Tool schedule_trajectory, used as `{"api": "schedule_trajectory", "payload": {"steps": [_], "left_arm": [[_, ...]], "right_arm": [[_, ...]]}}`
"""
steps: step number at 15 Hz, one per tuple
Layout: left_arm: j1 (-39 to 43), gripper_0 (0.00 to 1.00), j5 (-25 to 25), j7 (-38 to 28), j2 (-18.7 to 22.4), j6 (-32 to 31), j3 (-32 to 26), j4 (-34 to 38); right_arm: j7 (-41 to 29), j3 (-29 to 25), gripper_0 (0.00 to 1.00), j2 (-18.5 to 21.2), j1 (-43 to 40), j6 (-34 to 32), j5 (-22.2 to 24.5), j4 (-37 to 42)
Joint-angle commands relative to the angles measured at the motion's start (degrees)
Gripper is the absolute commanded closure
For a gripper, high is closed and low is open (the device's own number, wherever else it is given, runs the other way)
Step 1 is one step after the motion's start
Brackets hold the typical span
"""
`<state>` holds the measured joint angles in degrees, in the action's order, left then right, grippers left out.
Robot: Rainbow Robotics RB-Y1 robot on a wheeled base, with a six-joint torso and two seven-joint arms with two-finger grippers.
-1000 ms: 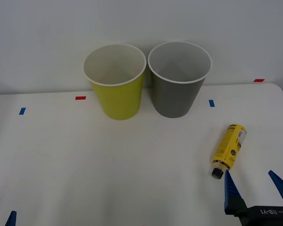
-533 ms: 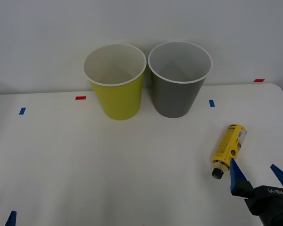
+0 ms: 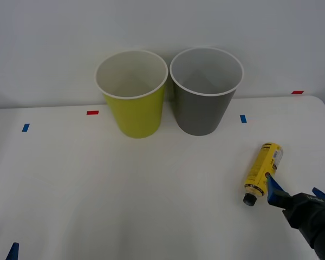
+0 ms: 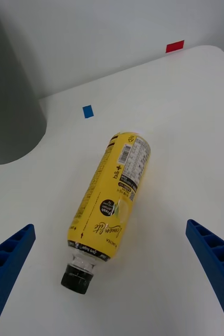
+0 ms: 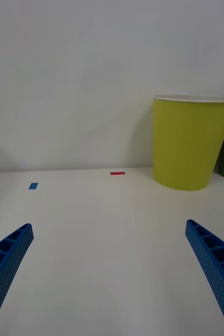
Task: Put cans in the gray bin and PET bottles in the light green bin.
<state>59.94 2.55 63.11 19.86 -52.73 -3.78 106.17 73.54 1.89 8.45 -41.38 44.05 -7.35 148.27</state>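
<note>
Moved closer: right gripper [image 3: 295, 190], wide open, empty, by lying PET bottle [image 3: 263, 166]; light green bin [image 3: 134, 116] waiting.

The table [image 3: 97, 189] had a smooth, matt white top. Near its far edge, the green bin [image 3: 134, 105] and the gray bin [image 3: 201, 105] looked like smooth matt plastic. The bottle [image 4: 107, 207], by the right edge, was clear plastic with a glossy yellow label and a ridged black cap. The right gripper [image 3: 295, 189] had ribbed blue plastic fingers [image 4: 214, 268], and the left gripper [image 5: 112, 273] too.
</note>
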Motion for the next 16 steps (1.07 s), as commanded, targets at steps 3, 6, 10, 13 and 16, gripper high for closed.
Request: {"api": "schedule_trajectory", "payload": {"steps": [3,6,10,13,16], "left_arm": [[0.00,0.00,0.00,0.00,0.00,0.00,0.00,0.00],[0.00,0.00,0.00,0.00,0.00,0.00,0.00,0.00],[0.00,0.00,0.00,0.00,0.00,0.00,0.00,0.00],[0.00,0.00,0.00,0.00,0.00,0.00,0.00,0.00],[0.00,0.00,0.00,0.00,0.00,0.00,0.00,0.00]], "right_arm": [[-7.71,-2.59,0.00,0.42,9.65,16.42,2.87,1.05],[-8.76,-6.02,0.00,0.25,15.19,25.73,-0.12,0.79],[-9.90,-10.41,0.00,0.34,23.45,30.48,-5.65,-5.89],[-10.34,-11.47,0.00,3.24,26.79,31.10,-7.94,-10.02],[-10.70,-13.40,0.00,2.97,30.04,35.84,-8.82,-11.16]]}}
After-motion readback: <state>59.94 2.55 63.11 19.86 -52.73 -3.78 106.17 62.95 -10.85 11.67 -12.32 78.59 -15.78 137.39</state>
